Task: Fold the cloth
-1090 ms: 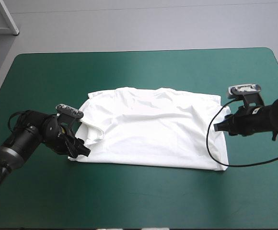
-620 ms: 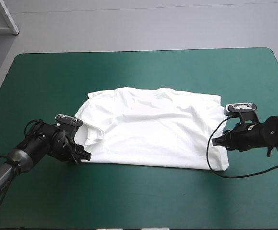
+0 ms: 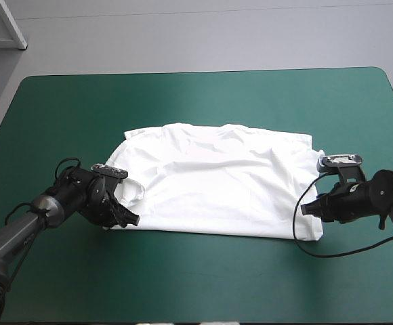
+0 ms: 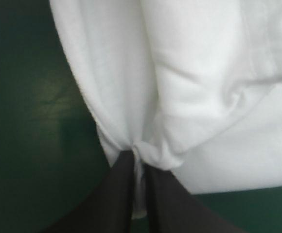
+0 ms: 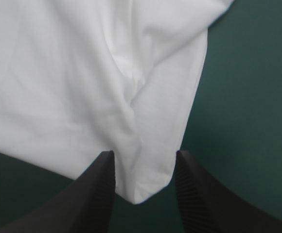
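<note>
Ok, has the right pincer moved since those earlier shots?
Yes. The right pincer has come toward the table's near edge, along the T-shirt's right side to its near corner.

A plain white T-shirt (image 3: 217, 179) is being shown mid-frame on a uniform teal-green cover (image 3: 203, 101); the left gripper (image 3: 130, 218) and the right gripper (image 3: 306, 208) are being seen in black.

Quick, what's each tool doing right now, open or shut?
Left tool: shut on the T-shirt.
Right tool: open, above a T-shirt corner.
</note>
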Tool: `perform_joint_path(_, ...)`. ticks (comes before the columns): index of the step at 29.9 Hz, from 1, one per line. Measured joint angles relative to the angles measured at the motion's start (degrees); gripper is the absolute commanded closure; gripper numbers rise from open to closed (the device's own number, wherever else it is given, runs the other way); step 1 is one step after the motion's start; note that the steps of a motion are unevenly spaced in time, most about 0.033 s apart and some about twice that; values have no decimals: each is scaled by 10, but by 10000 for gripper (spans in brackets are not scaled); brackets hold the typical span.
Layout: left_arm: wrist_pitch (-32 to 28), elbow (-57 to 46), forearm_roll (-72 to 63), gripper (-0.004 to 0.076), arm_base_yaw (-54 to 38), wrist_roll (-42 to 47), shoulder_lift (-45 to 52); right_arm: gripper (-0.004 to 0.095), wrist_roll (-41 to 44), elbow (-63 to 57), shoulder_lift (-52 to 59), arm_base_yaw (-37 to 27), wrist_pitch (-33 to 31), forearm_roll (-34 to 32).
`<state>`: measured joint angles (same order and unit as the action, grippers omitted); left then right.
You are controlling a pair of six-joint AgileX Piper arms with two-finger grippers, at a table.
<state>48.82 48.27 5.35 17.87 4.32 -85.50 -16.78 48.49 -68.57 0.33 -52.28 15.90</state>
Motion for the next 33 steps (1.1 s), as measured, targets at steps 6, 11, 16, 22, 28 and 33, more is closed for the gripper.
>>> perform_joint_path(6,0,0,-1,703,0,-4,0,433,1,-45,0,0,0,2)
perform_joint_path(11,-2,0,-1,703,0,-6,0,435,0,-66,-2,0,6,12)
perform_joint_path(16,-2,0,-1,703,0,-8,0,436,-16,-78,-38,0,19,42)
perform_joint_path(22,-3,0,-1,703,0,-9,0,643,-23,-74,-90,0,24,42)
perform_joint_path(28,-6,0,-1,703,0,-10,0,907,-31,-69,-100,-2,24,14)
perform_joint_path(33,-22,-5,8,703,0,-10,14,907,-37,-72,-86,-2,32,19)
